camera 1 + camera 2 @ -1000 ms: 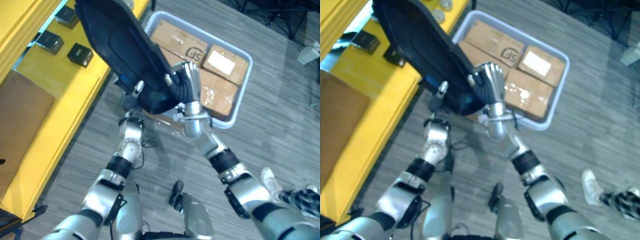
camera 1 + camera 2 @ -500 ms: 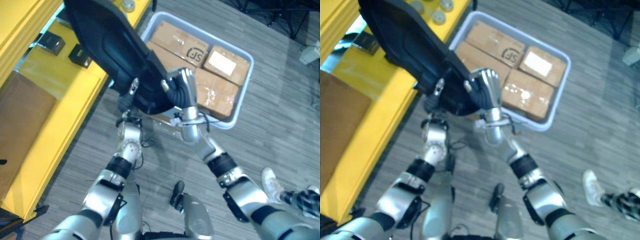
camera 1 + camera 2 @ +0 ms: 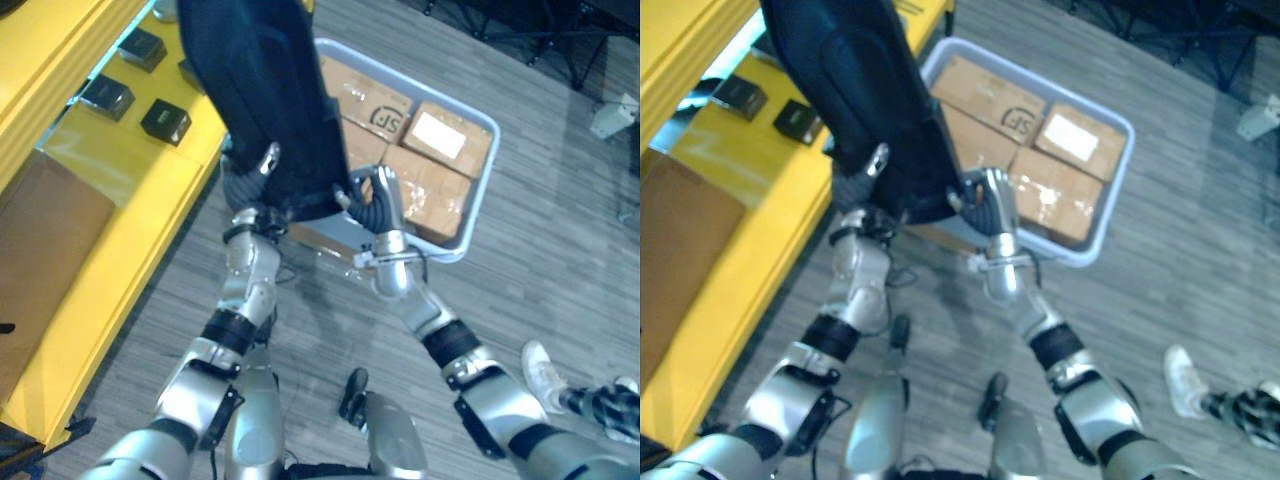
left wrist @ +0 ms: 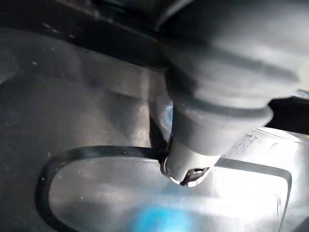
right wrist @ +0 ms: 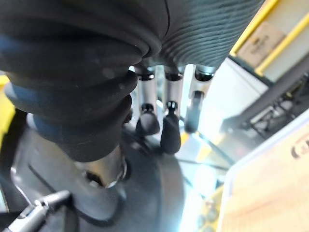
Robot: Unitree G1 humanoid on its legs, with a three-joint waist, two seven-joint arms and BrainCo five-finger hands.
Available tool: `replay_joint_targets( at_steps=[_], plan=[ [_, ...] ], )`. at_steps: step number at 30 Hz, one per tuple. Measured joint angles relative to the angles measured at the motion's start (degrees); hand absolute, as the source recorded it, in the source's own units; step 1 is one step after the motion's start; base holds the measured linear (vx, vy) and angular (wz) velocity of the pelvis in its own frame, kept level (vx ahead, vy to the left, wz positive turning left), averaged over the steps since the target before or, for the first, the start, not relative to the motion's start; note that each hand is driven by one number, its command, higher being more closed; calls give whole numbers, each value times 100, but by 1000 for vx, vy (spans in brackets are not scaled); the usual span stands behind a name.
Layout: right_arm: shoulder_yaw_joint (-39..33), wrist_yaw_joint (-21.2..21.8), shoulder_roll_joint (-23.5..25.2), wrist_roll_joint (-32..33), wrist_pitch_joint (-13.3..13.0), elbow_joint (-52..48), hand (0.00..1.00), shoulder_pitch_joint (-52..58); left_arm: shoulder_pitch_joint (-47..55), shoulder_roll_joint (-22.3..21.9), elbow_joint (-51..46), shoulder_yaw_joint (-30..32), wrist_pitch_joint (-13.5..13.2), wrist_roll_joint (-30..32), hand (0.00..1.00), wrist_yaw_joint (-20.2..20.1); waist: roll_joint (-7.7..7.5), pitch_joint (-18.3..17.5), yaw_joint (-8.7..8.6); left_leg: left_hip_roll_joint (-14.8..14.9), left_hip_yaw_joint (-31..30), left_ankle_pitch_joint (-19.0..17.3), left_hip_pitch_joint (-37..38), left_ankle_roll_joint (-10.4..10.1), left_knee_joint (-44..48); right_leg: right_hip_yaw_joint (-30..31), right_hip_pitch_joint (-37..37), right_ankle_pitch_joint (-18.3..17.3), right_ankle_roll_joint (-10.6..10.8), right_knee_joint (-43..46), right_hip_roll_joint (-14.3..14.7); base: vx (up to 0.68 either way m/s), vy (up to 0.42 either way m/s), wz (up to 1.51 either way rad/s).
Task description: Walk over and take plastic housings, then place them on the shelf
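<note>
While the black plastic housing (image 3: 265,90) is already lifted, pinched at its lower edge under the left robot hand's (image 3: 245,183) thumb and braced by the right robot hand's (image 3: 378,200) near-straight fingers, it hangs beside the yellow shelf (image 3: 120,180), not yet placed.

A pale grey crate (image 3: 420,85) stands on the grey striped floor (image 3: 560,260). Inside it lie brown cardboard boxes close together: one with a white label (image 3: 440,135), one with a round printed mark (image 3: 375,105), and one covered with shiny tape (image 3: 430,190). To the left of the crate lie four small black boxes (image 3: 165,120), and nearer a flat brown board (image 3: 45,240). At the lower right is a person's white shoe (image 3: 545,370).
</note>
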Motion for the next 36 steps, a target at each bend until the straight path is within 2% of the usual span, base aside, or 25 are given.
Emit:
replay_joint_targets(
  at_steps=[3, 5, 6, 7, 8, 9, 11, 12, 13, 14, 17, 20, 22, 23, 25, 26, 29, 30, 31, 36],
  plan=[
    [-27, 156, -6, 344, -114, -472, 0, 264, 60, 7, -329, 123, 22, 725, 100, 499, -5, -3, 1, 19, 20, 3, 129, -5, -84, 11, 128, 41, -5, -132, 32, 33, -29, -5],
    [-29, 492, 1, 883, -225, -880, 0, 440, 81, 1, -548, 278, 161, 1361, 100, 947, -6, -4, -9, 45, 53, -3, 255, -14, -153, 50, 241, 80, -9, -244, 70, 31, -30, -11],
    [-35, 799, 26, 1368, -354, -1092, 0, 512, 120, 4, -662, 356, 262, 1689, 100, 1189, -9, -6, -8, 57, 89, -4, 315, -14, -184, 64, 283, 92, -8, -286, 82, 21, -26, -13],
    [-83, 1255, 20, 1997, -562, -1398, 0, 626, 165, -5, -765, 454, 366, 2011, 100, 1401, -15, -10, -15, 56, 123, -11, 360, -21, -191, 72, 315, 103, -6, -299, 81, 45, -38, -12],
    [-77, 2100, 28, 3029, -967, -2085, 0, 780, 257, -19, -836, 567, 633, 2504, 100, 1675, -18, -14, -45, 50, 136, -10, 419, -20, -205, 68, 385, 119, 1, -326, 81, 47, -36, -7],
    [-79, 2459, 39, 3452, -1084, -2398, 0, 800, 293, -18, -835, 583, 740, 2665, 100, 1761, -21, -17, -61, 47, 139, -9, 439, -20, -216, 67, 411, 125, 3, -346, 82, 48, -26, -2],
    [-136, 3497, 164, 4675, -1413, -3173, 0, 803, 500, -55, -827, 700, 1105, 3219, 100, 1987, -84, -63, -126, 30, 148, -12, 511, -15, -263, 65, 474, 136, 12, -413, 74, 0, 0, 0],
    [-192, 3977, 224, 5180, -1471, -3428, 0, 817, 615, -95, -826, 756, 1253, 3481, 100, 2113, -152, -111, -151, 26, 150, -23, 511, -2, -263, 62, 488, 143, 19, -451, 75, 33, -15, 1],
    [-257, 4165, 235, 5375, -1480, -3494, 0, 826, 657, -113, -823, 789, 1323, 3584, 100, 2171, -185, -132, -161, 24, 150, -25, 511, -1, -265, 59, 500, 151, 19, -471, 78, 36, -14, 1],
    [-433, 4475, 228, 5771, -1487, -3601, 0, 866, 719, -163, -775, 901, 1499, 3865, 100, 2353, -246, -171, -180, 16, 152, -30, 524, 2, -264, 57, 545, 175, 18, -514, 78, 31, -10, 1],
    [-761, 4608, 227, 6051, -1489, -3646, 0, 934, 742, -235, -663, 1169, 1624, 4209, 100, 2649, -261, -181, -192, 9, 170, -44, 595, 22, -265, 64, 626, 214, 16, -580, 78, 0, 0, 0],
    [-1102, 4584, 186, 6231, -1441, -3907, 0, 1258, 927, -238, -663, 1512, 1580, 4470, 100, 2882, -243, -335, -223, 10, 187, -99, 627, 53, -277, 68, 661, 229, 15, -634, 80, 0, 0, 0],
    [-1424, 4228, 170, 6209, -1321, -4033, 0, 1676, 1200, -247, -663, 1730, 1357, 4465, 100, 2907, -229, -611, -279, 14, 235, -111, 634, 39, -336, 79, 651, 240, 11, -728, 82, 1, -9, -6],
    [-1507, 4110, 169, 6205, -1261, -4033, 0, 1790, 1259, -253, -665, 1764, 1279, 4466, 100, 2922, -226, -653, -283, 16, 262, -110, 653, 38, -345, 95, 656, 250, 6, -749, 81, 21, -6, -19],
    [-1884, 3616, 170, 6092, -1030, -3957, 0, 2393, 1484, -282, -716, 1870, 1012, 4465, 100, 3031, -174, -786, -308, 18, 386, -117, 706, 33, -349, 230, 660, 293, 22, -813, 79, 21, -2, -23],
    [-2015, 3511, 170, 6047, -980, -3918, 0, 2580, 1554, -283, -778, 1896, 973, 4464, 100, 3032, -151, -814, -329, 17, 403, -116, 706, 34, -350, 240, 661, 310, 25, -835, 77, 16, 2, -17],
    [-2675, 3109, 168, 5869, -838, -3491, 0, 3455, 1998, -299, -1268, 2086, 574, 4362, 100, 2923, -22, -897, -452, 17, 469, -106, 708, 48, -360, 266, 674, 376, 7, -968, 75, 9, 0, -12],
    [-2852, 3068, 169, 5854, -829, -3344, 0, 3658, 2172, -303, -1469, 2182, 467, 4339, 100, 2832, 23, -921, -505, 16, 478, -106, 709, 49, -361, 273, 682, 386, 12, -983, 75, 0, 0, 0],
    [-3446, 2988, 163, 5491, -489, -2682, 0, 4260, 3422, -424, -2780, 2465, -16, 3236, 100, 1028, 521, -1518, -653, 22, 641, -166, 806, 12, -396, 413, 750, 463, 13, -1165, 66, 0, 0, 0],
    [-3461, 2988, 163, 5491, -488, -2682, 0, 4260, 3443, -419, -2780, 2500, -16, 3228, 100, 1007, 521, -1518, -645, 21, 638, -166, 802, 12, -396, 410, 748, 464, 13, -1163, 66, 0, 0, 0]
  ],
)
